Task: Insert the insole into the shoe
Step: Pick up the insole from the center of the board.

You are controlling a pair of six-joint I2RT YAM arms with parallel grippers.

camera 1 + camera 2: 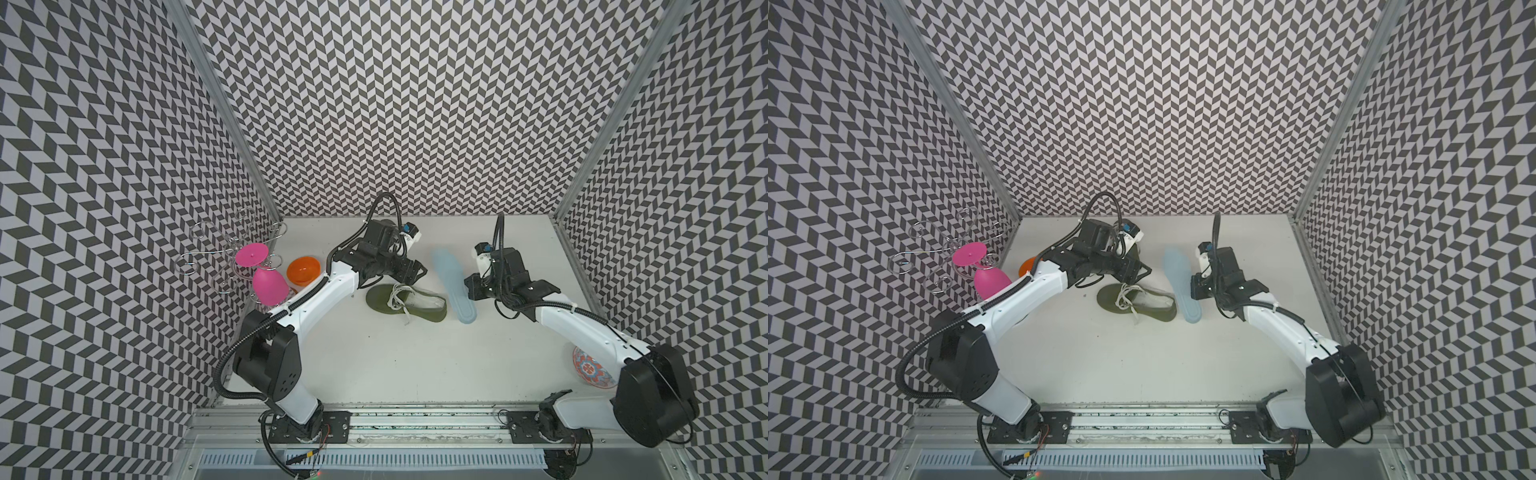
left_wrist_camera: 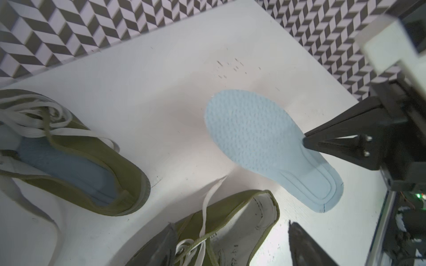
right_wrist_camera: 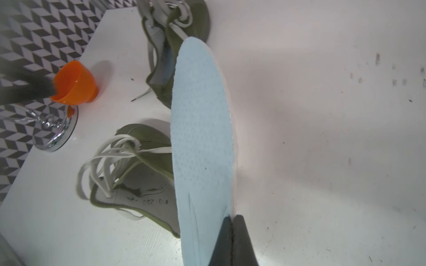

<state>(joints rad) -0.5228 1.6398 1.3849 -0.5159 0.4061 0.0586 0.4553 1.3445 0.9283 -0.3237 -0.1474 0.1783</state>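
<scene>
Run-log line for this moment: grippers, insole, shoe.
right gripper: shut on insole | left gripper: open, above empty shoe | insole: not yet in shoe

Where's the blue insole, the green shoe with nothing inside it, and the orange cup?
blue insole (image 1: 449, 276): in a top view, on its middle.
empty green shoe (image 1: 376, 300): in a top view, on its toe.
orange cup (image 1: 303, 269): in a top view, on its inside.

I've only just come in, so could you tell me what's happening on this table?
The right gripper is shut on a long edge of the light blue insole, beside the olive shoe with the bare inside. The left gripper hangs open above that shoe, holding nothing. The insole is not in it yet. A second olive shoe already has one.
</scene>
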